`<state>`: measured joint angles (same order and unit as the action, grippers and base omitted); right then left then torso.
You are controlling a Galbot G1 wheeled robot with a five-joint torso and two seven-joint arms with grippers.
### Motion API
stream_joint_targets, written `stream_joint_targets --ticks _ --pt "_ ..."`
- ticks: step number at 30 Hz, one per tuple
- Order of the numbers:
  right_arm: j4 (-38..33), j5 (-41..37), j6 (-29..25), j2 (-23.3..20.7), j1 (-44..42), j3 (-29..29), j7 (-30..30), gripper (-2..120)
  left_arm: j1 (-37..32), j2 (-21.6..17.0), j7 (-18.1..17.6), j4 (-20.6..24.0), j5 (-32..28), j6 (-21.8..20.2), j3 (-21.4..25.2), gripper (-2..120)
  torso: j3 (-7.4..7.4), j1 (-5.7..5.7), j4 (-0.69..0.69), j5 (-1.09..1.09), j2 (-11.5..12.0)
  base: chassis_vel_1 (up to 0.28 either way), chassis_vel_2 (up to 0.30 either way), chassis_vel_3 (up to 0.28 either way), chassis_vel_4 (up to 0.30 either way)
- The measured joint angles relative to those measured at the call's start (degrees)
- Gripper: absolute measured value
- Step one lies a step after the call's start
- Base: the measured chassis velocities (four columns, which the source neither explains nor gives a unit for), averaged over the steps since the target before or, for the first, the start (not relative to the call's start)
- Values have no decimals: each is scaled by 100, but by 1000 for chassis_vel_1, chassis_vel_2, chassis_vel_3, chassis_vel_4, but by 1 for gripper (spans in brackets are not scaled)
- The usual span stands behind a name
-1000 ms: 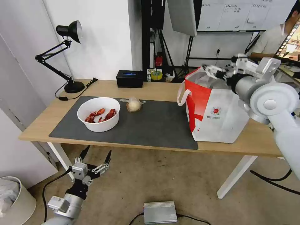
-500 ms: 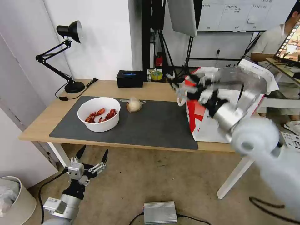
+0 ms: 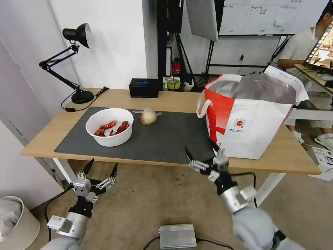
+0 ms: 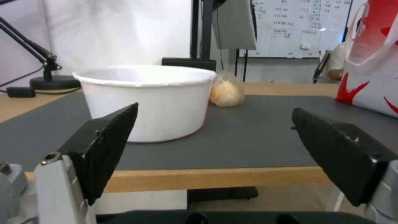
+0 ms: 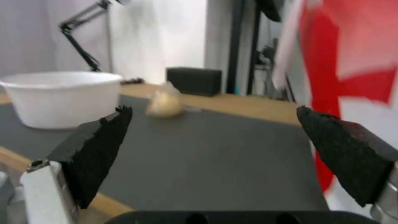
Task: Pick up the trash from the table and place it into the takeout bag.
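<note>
Two pieces of trash lie on the table's dark grey mat: a white round bowl holding red crayfish, and a small clear bag with a beige lump just right of it. At the table's right end stands the red-and-white takeout bag, its foil-lined mouth open. My right gripper is open and empty at the table's front edge, left of the bag. Open and empty too, my left gripper is held in front of the front edge, short of the bowl.
A black desk lamp stands at the back left and a black rectangular box at the back middle. A white bin sits on the floor at the left, a grey metal box on the floor in front.
My right arm has swung from above the takeout bag's mouth down and left to the table's front edge, gripper open and empty. The left gripper has drifted slightly.
</note>
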<state>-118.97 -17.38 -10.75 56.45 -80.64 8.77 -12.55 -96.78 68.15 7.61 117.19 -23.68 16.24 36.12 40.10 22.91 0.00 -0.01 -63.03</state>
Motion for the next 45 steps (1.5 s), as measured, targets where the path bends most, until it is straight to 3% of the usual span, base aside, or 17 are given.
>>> stream_joint_targets --ticks 16,37,45 --pt "426 -425 -18 130 -116 -182 -609 100 256 -246 26 -373 -174 -44 -169 100 0 1 0 0 0 0 0 0 0" --pt "401 -473 29 264 -160 -316 -906 100 186 -300 151 -425 -138 -188 -82 100 0 0 0 1 0 0 0 0 0" --pt "579 -1734 222 184 1223 -875 -168 100 38 -251 177 -311 -104 -194 5 100 1 1 1 2 1 0 0 0 0"
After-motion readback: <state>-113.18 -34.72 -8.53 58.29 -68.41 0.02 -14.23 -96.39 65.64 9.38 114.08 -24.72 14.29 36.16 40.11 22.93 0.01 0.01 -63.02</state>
